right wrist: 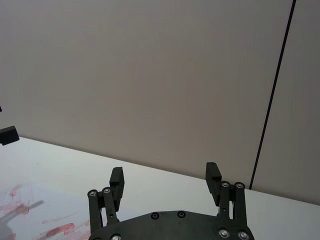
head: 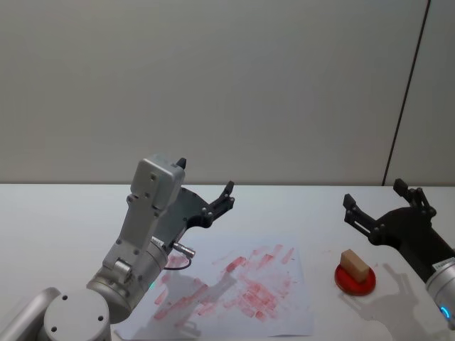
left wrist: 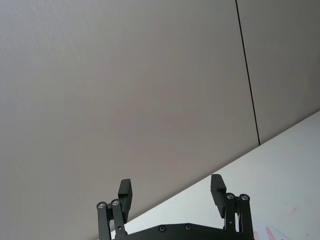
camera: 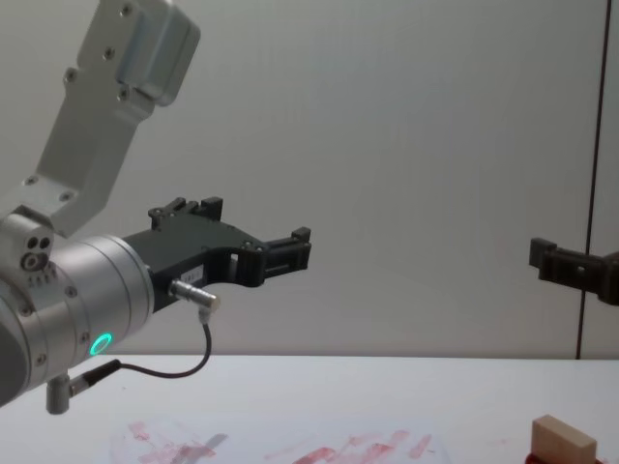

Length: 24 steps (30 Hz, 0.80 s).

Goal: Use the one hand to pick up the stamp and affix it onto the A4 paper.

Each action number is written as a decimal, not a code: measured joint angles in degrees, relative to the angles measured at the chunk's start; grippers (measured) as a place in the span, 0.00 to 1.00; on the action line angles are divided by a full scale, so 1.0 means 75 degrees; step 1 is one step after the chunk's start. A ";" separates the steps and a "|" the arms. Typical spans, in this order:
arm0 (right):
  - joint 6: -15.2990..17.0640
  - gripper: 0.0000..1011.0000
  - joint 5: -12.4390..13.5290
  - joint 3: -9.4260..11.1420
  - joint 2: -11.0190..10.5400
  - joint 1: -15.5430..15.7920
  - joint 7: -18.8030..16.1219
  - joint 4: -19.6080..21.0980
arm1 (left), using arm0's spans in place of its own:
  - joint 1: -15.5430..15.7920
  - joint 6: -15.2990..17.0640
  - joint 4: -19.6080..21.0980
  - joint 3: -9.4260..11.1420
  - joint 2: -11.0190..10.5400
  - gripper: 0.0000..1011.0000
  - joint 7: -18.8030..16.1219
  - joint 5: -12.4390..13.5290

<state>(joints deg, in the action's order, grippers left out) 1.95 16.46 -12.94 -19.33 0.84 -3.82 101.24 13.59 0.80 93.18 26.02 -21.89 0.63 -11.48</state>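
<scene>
Step in hand: reach for the stamp, nothing grasped yet. The stamp (head: 353,263) sat on the red pad (head: 355,282), turned at an angle to the table edge. The pad was on the table (head: 57,213), just right of the paper (head: 284,312). The paper lay flat in front of the robot, with red ink marks across its middle.

The right gripper (head: 372,191) hung in the air above and behind the pad, well apart from the stamp. Its 2 fingers were spread wide with nothing between them. In the right wrist view they pointed at the wall rather than down at the table.

The left gripper (left wrist: 170,182) was raised over the far left part of the paper, also spread and empty. It looked idle.

Next move, as a judgement:
- The right gripper would need to tip down and descend over the stamp.
- It would have to turn so the jaws line up with the block's long sides, then close on it above the pad.
- After that come 3 moves: lift, carry left over the paper, press down flat.

Risk: a skewed grip could tilt the block or drag the pad.
</scene>
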 joint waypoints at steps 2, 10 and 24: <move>0.0000 0.99 0.0000 0.0000 0.0000 -0.0001 0.0000 0.0000 | 0.0000 0.0000 0.0000 0.0000 0.0000 0.99 0.0000 0.0000; 0.0000 0.99 0.0000 0.0000 0.0000 -0.0001 0.0000 0.0000 | 0.0000 0.0000 0.0000 0.0000 0.0000 0.99 0.0000 0.0000; 0.0011 0.99 0.0001 0.0007 -0.0003 -0.0001 -0.0018 -0.0013 | 0.0000 0.0000 0.0000 0.0000 0.0000 0.99 0.0000 0.0000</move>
<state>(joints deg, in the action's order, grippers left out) 2.03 16.47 -12.89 -19.36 0.84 -3.96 101.14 13.59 0.79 93.18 26.02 -21.89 0.63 -11.48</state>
